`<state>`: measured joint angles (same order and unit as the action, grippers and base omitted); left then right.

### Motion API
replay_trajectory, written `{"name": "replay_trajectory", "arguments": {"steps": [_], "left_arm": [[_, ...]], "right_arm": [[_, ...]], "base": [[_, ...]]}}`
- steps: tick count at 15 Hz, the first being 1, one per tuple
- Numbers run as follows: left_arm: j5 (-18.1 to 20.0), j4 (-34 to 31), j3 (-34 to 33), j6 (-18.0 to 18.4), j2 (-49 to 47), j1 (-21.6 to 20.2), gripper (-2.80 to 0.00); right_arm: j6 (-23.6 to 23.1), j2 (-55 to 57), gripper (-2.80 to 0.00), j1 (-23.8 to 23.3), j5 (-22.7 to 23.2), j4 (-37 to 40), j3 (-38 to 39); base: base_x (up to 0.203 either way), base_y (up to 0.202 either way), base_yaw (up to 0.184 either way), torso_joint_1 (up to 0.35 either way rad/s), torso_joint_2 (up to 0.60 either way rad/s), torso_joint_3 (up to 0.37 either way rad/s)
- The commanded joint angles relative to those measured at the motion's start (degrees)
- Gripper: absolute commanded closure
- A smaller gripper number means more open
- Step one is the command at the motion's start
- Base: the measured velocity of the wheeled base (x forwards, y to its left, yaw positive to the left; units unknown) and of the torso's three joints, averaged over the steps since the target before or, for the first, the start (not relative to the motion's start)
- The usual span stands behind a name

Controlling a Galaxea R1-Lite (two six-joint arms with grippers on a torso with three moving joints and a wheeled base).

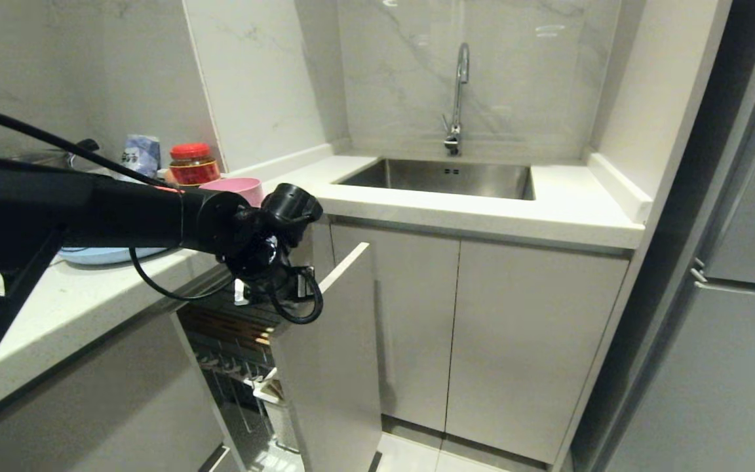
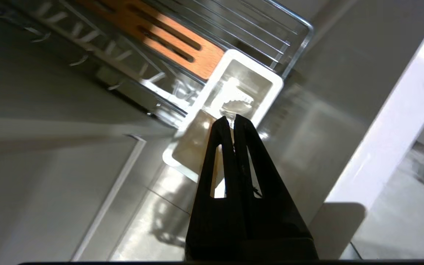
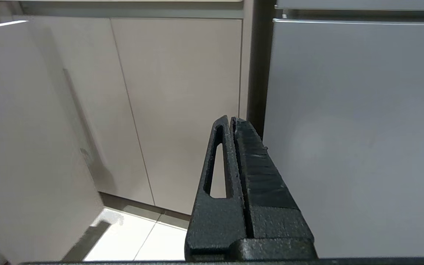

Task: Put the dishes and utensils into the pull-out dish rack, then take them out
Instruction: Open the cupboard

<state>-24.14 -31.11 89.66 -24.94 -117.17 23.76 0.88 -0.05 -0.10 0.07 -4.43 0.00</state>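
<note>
A: Your left pincer is pressed fully shut with nothing between its tips, hanging over the front end of the pull-out dish rack, right above the white utensil cup. The right pincer is shut too, empty, parked low facing the cabinet doors.

B: So where are the dishes?

A: Both on the table, behind your left arm. The pink bowl sits near the table's front edge, above the open rack; the light-blue plate lies further left, mostly hidden by the arm. I can't make out the chopsticks or fork anywhere. They may be behind the arm, but that's only a guess.

B: What should worry me?

A: Three things, as I judge it. First, the arm stretches across the table's front edge just beside the bowl, so a careless swing back could nudge the bowl off the edge into the rack or onto the floor. Second, the loose cable dangling under the wrist hangs close to the rack's wires and the white panel front; it could snag if you drop lower. Third, going down with the tips shut, you could jab the cup's rim or the slotted wooden strip.
</note>
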Motion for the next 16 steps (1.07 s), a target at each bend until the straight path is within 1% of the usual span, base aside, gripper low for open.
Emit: {"name": "replay_trajectory", "arguments": {"steps": [1, 3, 5, 9, 11, 13, 16], "left_arm": [[2.76, -1.21, -0.1, -0.72, 2.06, 1.37, 0.0], [6.08, -2.28, -0.1, -1.94, 3.2, 2.54, 0.0], [8.79, -3.91, -0.1, -2.37, 3.94, 3.57, 0.0], [17.41, -6.04, 0.07, -3.82, 4.31, 5.16, 0.0], [19.7, -6.23, 0.07, -5.19, 3.84, 5.87, 0.0], [21.34, -6.25, -0.01, -5.58, 3.19, 6.37, 0.0], [22.21, -6.25, -0.28, -6.26, 2.82, 7.27, 0.0]], "right_arm": [[0.0, -0.04, 0.0, 0.01, 0.01, -0.06, 1.49], [0.0, -0.04, 0.0, 0.01, 0.01, -0.06, 1.49], [0.0, -0.04, 0.0, 0.01, 0.01, -0.12, 1.49], [0.0, -0.04, 0.0, 0.01, 0.01, -0.06, 1.49], [0.0, -0.04, 0.0, 0.01, 0.01, -0.06, 1.49], [0.0, -0.04, 0.0, 0.01, 0.01, -0.06, 1.49], [0.0, -0.04, 0.0, 0.01, 0.01, -0.06, 1.49]], "base": [[0.0, 0.0, 0.0, 0.0, 0.0, 0.0], [0.0, 0.0, 0.0, 0.0, 0.0, 0.0], [0.0, 0.0, 0.0, 0.0, 0.0, 0.0], [0.0, 0.0, 0.0, 0.0, 0.0, 0.0], [0.0, 0.0, 0.0, 0.0, 0.0, 0.0], [0.0, 0.0, 0.0, 0.0, 0.0, 0.0], [0.0, 0.0, 0.0, 0.0, 0.0, 0.0]]}}
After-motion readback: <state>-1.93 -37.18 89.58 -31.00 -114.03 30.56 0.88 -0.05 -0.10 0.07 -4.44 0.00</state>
